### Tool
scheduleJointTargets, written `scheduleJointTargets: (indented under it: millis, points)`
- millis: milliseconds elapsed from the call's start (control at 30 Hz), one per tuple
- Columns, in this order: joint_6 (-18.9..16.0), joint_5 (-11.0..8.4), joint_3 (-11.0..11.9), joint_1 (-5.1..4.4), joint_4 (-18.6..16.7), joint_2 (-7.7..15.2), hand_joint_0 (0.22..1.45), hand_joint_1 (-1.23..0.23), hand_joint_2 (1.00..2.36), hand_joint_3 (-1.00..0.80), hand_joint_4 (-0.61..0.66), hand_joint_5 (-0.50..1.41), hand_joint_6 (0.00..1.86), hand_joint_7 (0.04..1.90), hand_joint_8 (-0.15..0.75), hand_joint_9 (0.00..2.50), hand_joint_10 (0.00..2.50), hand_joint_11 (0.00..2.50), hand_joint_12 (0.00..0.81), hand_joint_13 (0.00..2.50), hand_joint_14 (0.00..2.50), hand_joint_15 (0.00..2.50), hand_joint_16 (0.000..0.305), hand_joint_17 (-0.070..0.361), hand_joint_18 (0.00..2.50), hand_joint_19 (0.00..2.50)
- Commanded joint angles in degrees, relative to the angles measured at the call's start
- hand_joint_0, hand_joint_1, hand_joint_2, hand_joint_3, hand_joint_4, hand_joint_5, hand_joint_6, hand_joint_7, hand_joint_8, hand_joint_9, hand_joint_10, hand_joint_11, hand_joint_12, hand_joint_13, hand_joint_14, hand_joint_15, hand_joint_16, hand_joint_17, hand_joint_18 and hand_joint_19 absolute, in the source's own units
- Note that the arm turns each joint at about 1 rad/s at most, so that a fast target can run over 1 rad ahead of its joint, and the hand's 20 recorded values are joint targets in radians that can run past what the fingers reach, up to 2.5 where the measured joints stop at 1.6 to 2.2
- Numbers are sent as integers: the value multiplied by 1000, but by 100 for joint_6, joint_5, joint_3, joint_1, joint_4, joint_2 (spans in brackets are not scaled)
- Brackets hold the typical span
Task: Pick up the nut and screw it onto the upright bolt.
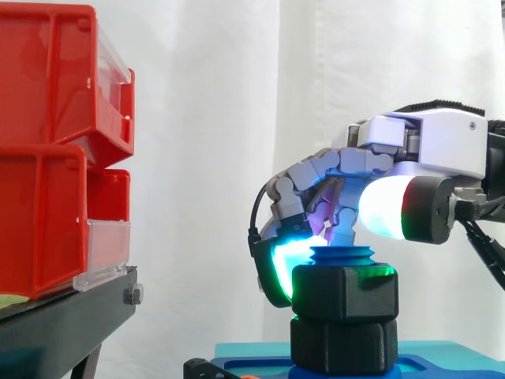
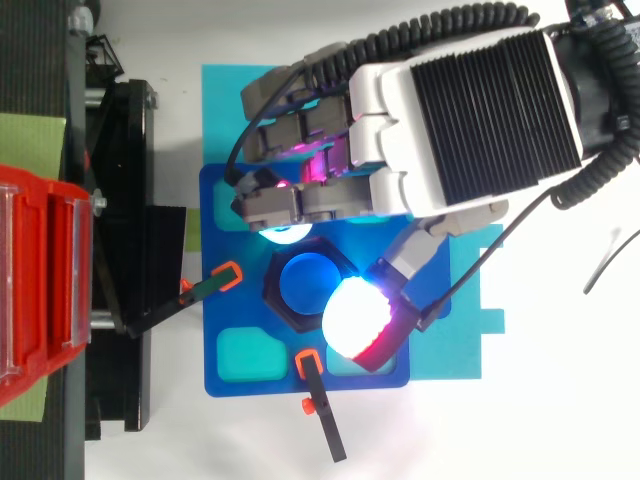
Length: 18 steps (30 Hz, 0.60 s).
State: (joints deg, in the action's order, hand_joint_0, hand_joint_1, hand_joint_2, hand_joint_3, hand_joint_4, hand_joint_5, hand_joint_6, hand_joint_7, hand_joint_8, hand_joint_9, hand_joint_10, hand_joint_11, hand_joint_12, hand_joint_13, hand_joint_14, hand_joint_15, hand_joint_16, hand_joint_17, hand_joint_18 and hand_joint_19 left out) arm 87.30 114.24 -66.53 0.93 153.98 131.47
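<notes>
A black hex nut (image 1: 344, 292) sits on the upright blue bolt (image 2: 308, 284), whose top pokes out above it. Lower on the bolt is a second black hex piece (image 1: 344, 344), resting on the blue fixture plate (image 2: 232, 300). My hand (image 2: 450, 110) reaches in from the right above the bolt, its fingers curled down round the nut. A cyan-glowing fingertip (image 1: 278, 268) presses on the nut's left side. The white and red thumb pad (image 2: 357, 320) lies over the nut's near right corner, slightly higher than the nut in the side view.
Stacked red bins (image 1: 47, 158) stand on a black stand (image 1: 71, 312) to the left. Two black clamps with orange tips (image 2: 222, 280) (image 2: 312, 375) lie at the plate's left and front edges. A cyan mat (image 2: 470, 320) lies under the plate.
</notes>
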Motion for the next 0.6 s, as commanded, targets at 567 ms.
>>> scheduleJointTargets:
  millis: [567]
  points:
    - [-29, 556, 606, 259, 0, 2, 526, -152, 1000, -500, 143, 34, 503, 1333, 244, 1464, 4, 117, 179, 993, 1, 43, 30, 66, 735, 289]
